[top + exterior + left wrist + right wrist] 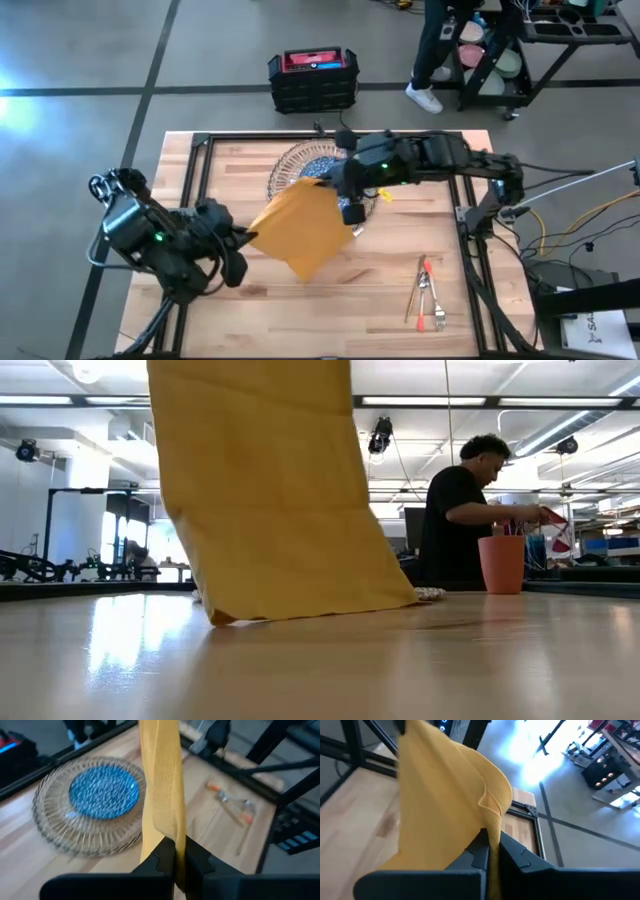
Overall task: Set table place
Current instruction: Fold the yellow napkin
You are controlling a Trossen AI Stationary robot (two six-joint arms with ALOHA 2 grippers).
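Observation:
A yellow cloth napkin (pixel 300 232) hangs between my two grippers over the middle of the table (pixel 390 310). Its lower edge (pixel 300 610) seems to touch the wood. My left gripper (pixel 245 238) is shut on its left corner and my right gripper (pixel 333 187) on its far corner. Behind the napkin, the blue-patterned plate (pixel 103 791) lies in the clear ribbed glass charger (pixel 55 837) at the far middle. The orange-handled cutlery (pixel 430 290) lies near the right front. The low view shows an orange cup (pixel 502 565) standing on the table. My left gripper pinches the napkin's corner edge (pixel 176 837) between its two fingers, coming level from the table's left. The cloth runs away from the fingers as a narrow upright band, held off the table there. My right gripper pinches a bunched fold at the napkin's far corner (pixel 494 827) between its two fingers, reaching from the table's right. The cloth spreads out and hangs down from this hold.
A black metal frame rail (pixel 200 170) runs along the table's left, far and right sides. A black crate (pixel 313 78) stands on the floor beyond the far edge. A person (pixel 460 525) stands at a rack in the room beyond the table.

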